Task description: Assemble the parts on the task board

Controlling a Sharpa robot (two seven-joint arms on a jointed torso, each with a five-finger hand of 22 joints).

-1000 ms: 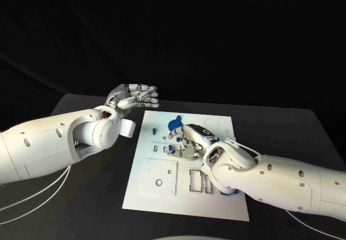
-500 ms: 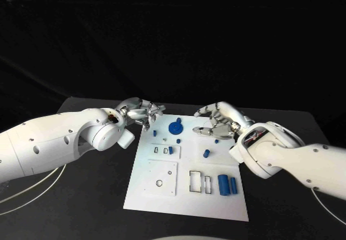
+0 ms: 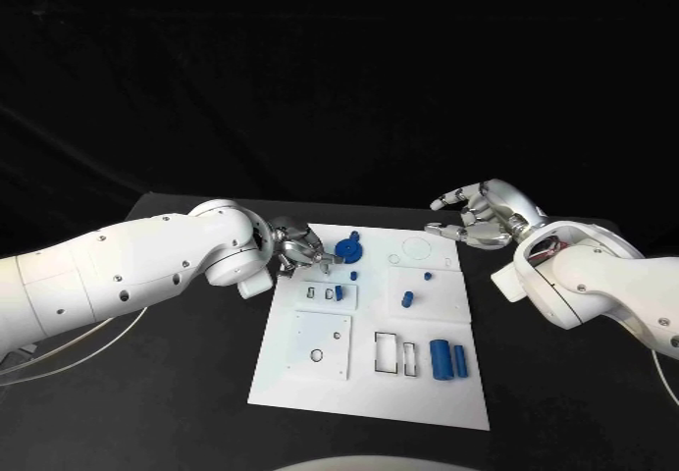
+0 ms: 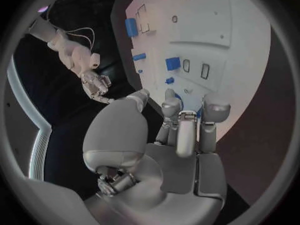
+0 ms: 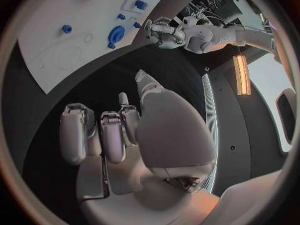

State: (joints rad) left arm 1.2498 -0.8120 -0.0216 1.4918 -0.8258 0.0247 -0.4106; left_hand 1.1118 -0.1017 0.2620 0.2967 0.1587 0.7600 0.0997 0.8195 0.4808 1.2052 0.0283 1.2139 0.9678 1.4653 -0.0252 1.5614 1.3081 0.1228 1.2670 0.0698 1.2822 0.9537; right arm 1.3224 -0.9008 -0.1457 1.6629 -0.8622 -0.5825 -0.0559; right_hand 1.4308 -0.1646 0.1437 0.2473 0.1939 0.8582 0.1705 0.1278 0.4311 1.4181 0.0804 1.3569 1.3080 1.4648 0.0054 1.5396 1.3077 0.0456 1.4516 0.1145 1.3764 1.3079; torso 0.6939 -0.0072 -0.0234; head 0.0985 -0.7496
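The white task board (image 3: 425, 392) is laid flat in the middle of the black table (image 3: 170, 392), with its long axis running away from the robot. Several blue parts are seen on it. A large cylinder (image 3: 441, 360) lies on its side near the board's right edge, its long axis pointing along the board's length, with a thinner blue piece (image 3: 461, 361) just beside it. A round disc-shaped part (image 3: 348, 248) sits near the far end. A short peg (image 3: 406, 299) and a smaller knob (image 3: 423, 276) stand towards the middle. Rectangular slots (image 3: 384, 353) and a square outlined plate (image 3: 320, 345) are marked into the board's near half.

The left hand (image 3: 301, 249) is held over the board's far left edge, fingers curled inward beside the disc; nothing is seen in its grasp. The right hand (image 3: 486, 216) is raised beyond the board's far right corner, its fingers bent and apart, empty.
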